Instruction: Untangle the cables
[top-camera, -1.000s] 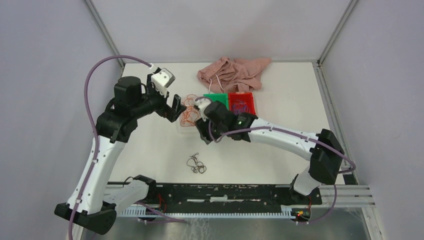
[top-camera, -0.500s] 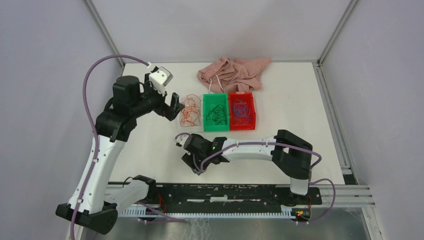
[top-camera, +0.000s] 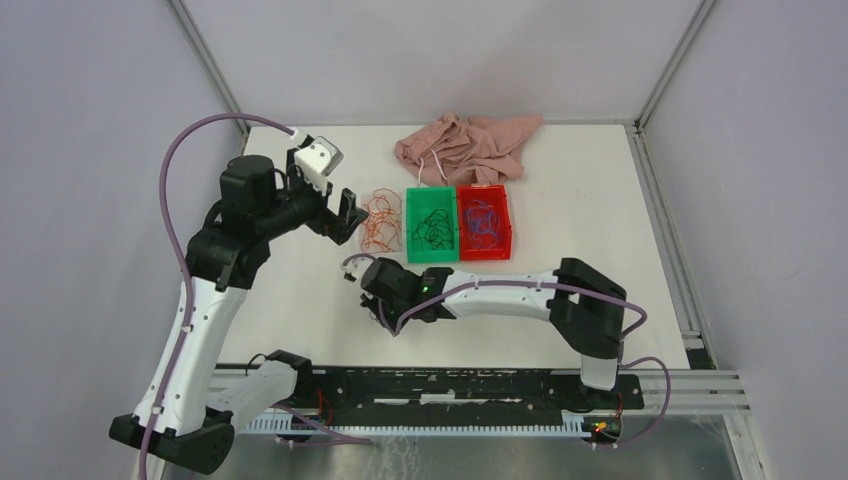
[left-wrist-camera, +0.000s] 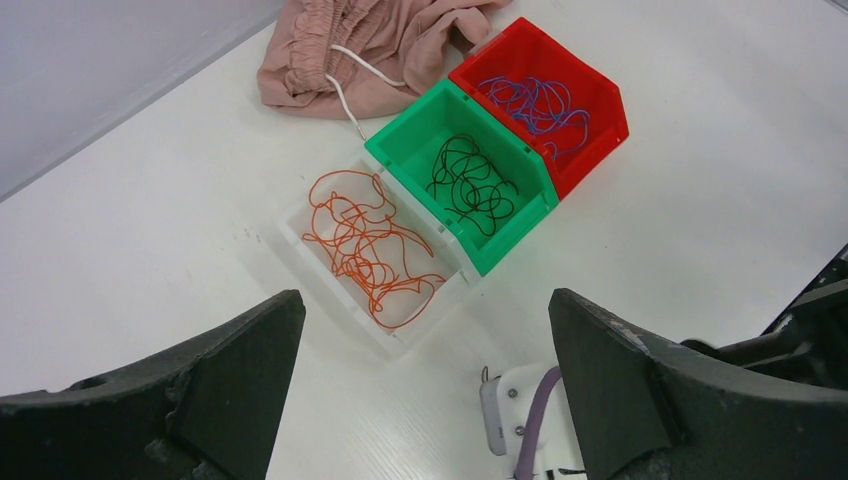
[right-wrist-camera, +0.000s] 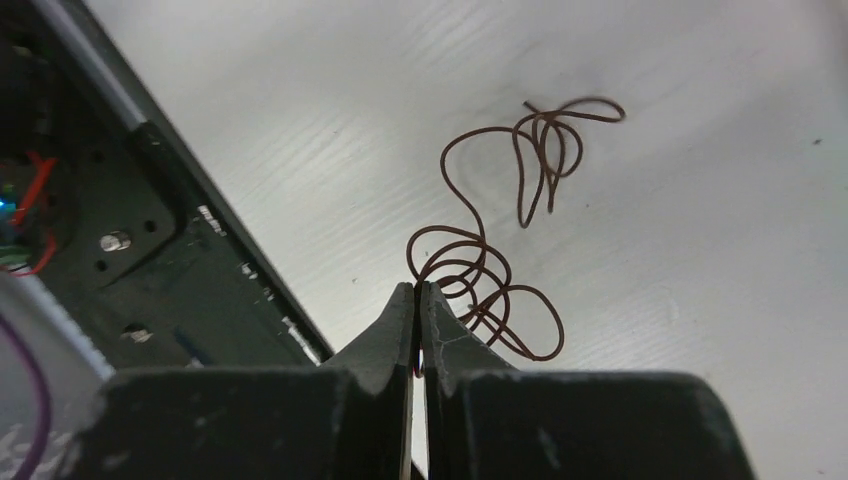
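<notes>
White worktop (top-camera: 560, 180) fills the cell between grey walls, with a pink cloth (top-camera: 465, 145) at its far edge. We judge the task close to done. Orange cables (left-wrist-camera: 365, 250) lie in the clear bin (left-wrist-camera: 335, 293), black cables (left-wrist-camera: 465, 185) in the green bin (left-wrist-camera: 520, 225), and blue cables (left-wrist-camera: 535, 100) in the red bin (left-wrist-camera: 590, 90). The three bins touch side by side and each holds one colour. One brown cable (right-wrist-camera: 470, 262) is left outside them, a single curly strand over bare worktop near the front edge, well apart from the bins. The overhead view hides it under the right arm. The right hand (right-wrist-camera: 417, 300) has its jaws pressed together, and the nearest loop of the brown cable meets the fingertips at the closing line. We take it as pinched there, while the rest of the strand runs away from the hand. The left hand (left-wrist-camera: 425, 300) hangs above the worktop just beside the clear bin, jaws at full spread, holding nothing. What is left, in our judgement, is to carry the brown cable to a bin, most likely the green one, whose dark strands match it best.
</notes>
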